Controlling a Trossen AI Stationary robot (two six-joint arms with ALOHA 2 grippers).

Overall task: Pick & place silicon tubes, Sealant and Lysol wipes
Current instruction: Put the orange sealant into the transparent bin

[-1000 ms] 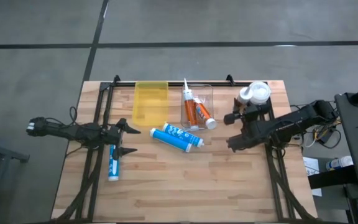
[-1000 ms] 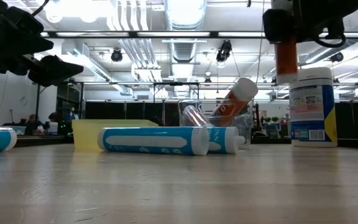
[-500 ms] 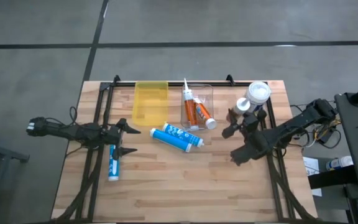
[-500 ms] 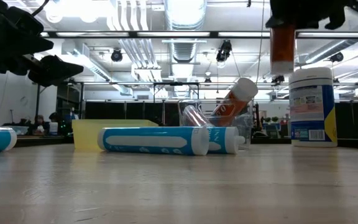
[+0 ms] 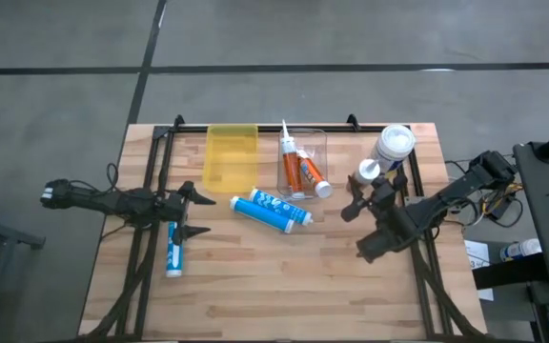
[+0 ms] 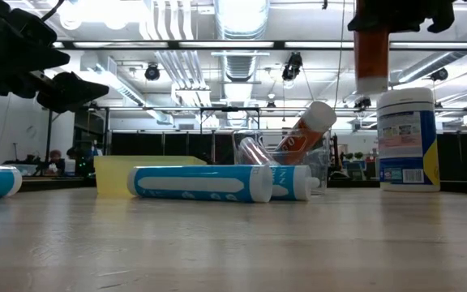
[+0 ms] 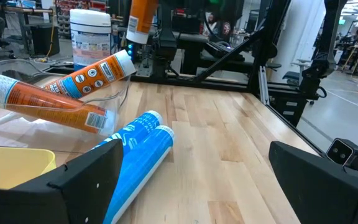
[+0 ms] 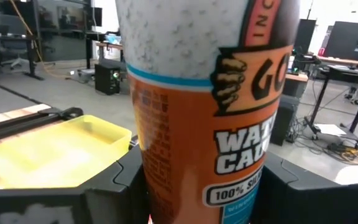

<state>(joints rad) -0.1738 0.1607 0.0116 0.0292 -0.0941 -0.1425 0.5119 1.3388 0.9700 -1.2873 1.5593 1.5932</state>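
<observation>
While your right claw hangs above the desk near the Lysol wipes, note it is pinched on an orange sealant tube, lifted clear of the wood. Right wrist view: label fills the frame, fingers pressed to both sides of the barrel. Tube's long axis runs vertical, white end down in the low view, white cap up in the high view. Probably carried upright so it clears the other items on the way to a bin.

Clear bin: two orange tubes already inside, leaning on its wall, nozzles toward the far edge. Yellow bin beside it.

Two blue tubes lie flat side by side mid-desk, axis diagonal. Another blue tube lies below your left claw, which waits with fingers spread, holding nothing.
</observation>
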